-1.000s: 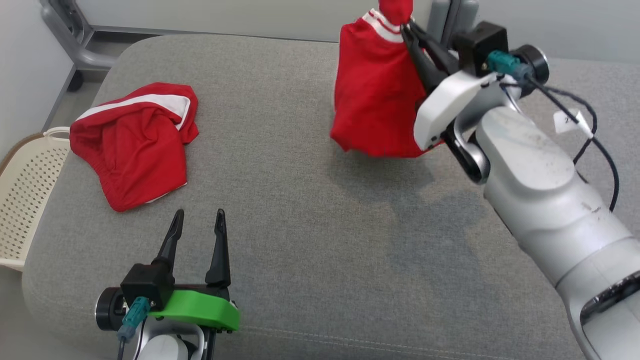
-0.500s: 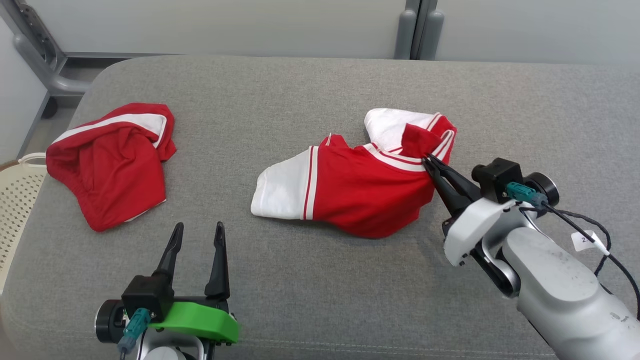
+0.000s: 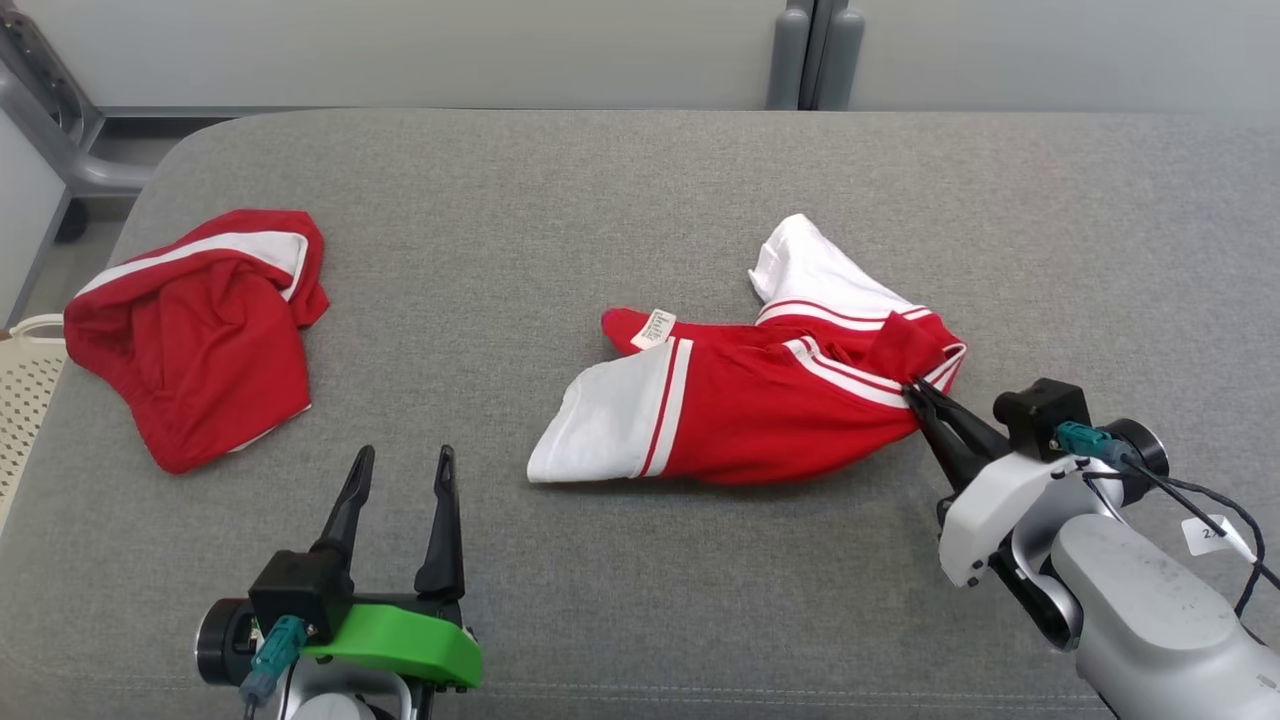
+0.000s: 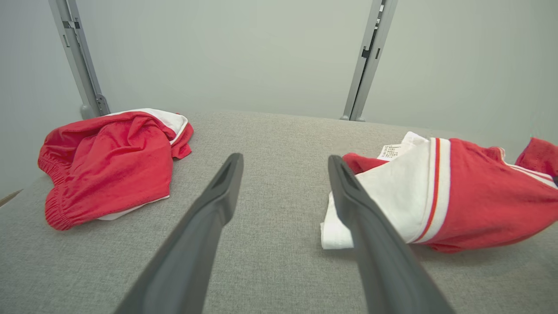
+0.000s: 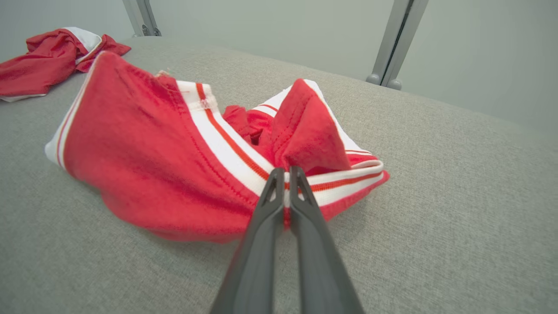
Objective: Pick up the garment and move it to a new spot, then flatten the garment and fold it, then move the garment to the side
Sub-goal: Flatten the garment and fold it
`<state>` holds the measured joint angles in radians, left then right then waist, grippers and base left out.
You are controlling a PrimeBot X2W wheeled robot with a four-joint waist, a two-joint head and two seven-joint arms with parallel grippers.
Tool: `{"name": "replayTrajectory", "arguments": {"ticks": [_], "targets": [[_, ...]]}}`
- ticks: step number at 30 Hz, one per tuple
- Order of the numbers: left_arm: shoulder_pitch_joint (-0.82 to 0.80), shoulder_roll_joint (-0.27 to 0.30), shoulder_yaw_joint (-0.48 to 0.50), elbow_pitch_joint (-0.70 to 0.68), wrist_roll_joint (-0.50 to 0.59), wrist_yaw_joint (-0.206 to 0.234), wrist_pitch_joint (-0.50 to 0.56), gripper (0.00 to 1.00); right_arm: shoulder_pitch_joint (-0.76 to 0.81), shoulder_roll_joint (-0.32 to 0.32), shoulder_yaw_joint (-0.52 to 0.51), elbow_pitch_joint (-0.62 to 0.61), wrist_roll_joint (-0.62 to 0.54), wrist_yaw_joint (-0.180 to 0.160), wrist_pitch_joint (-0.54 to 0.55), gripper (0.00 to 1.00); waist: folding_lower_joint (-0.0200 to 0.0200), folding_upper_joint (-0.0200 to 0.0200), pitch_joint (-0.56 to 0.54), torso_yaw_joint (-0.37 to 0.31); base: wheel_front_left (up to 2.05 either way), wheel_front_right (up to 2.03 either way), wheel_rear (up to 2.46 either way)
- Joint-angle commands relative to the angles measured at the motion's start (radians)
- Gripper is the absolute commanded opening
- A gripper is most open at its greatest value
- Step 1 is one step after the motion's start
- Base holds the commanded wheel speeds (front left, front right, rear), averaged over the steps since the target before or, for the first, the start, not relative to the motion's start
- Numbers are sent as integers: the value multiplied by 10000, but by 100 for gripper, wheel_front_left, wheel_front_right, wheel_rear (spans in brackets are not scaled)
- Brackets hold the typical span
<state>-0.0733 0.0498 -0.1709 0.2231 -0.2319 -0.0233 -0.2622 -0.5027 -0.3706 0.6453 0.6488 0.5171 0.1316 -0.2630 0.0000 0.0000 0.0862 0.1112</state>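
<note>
A red garment [image 3: 760,410] with white sleeves and striped trim lies crumpled across the middle of the grey cushion [image 3: 600,220]. My right gripper [image 3: 918,393] is shut on its striped edge at the garment's right end; the right wrist view shows the garment [image 5: 165,157] pinched between my right gripper's [image 5: 284,172] tips. My left gripper [image 3: 403,457] stands open near the front left, empty, fingers pointing away from me. The left wrist view has the garment [image 4: 462,196] to the right of the open left gripper [image 4: 283,163].
A second red garment [image 3: 190,330] with white trim lies bunched at the cushion's left; it is also in the left wrist view [image 4: 109,161]. A cream perforated basket [image 3: 20,380] sits off the left edge. A grey wall post [image 3: 805,55] stands behind.
My right gripper came down from high at the back, laid the hanging garment on the cushion, and has dragged it toward me and to the right. The head camera also shifted. The left gripper stayed put.
</note>
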Motion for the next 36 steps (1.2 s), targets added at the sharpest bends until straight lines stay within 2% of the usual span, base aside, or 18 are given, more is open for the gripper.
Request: {"name": "replayTrajectory", "arguments": {"ticks": [1, 11, 20, 27, 36], "targets": [[-79, 15, 21, -17, 23, -28, -15, 100, 13, 11, -211, -84, -74, -17, -50, 100, 0, 0, -17, -43, 0, 0, 0], [86, 15, 104, -74, 19, -3, -15, 100, 727, -53, -1460, -887, -478, -17, -50, 100, 0, 0, -120, -161, 0, 0, 0], [153, 15, 154, -125, 41, 10, -15, 100, 1387, 286, -2219, -1658, -816, -16, -50, 100, 0, 0, -201, -251, 0, 0, 0], [130, 15, 108, -118, 46, 13, -15, 100, 1105, 432, -1399, -1513, -380, -16, 24, 100, 0, 0, -211, -188, 0, 0, 0], [-22, 13, -92, -85, -46, 23, -15, 100, -891, 172, 1004, -502, 1238, -16, 1151, 100, 0, 0, -101, 146, 0, 0, 0]]}}
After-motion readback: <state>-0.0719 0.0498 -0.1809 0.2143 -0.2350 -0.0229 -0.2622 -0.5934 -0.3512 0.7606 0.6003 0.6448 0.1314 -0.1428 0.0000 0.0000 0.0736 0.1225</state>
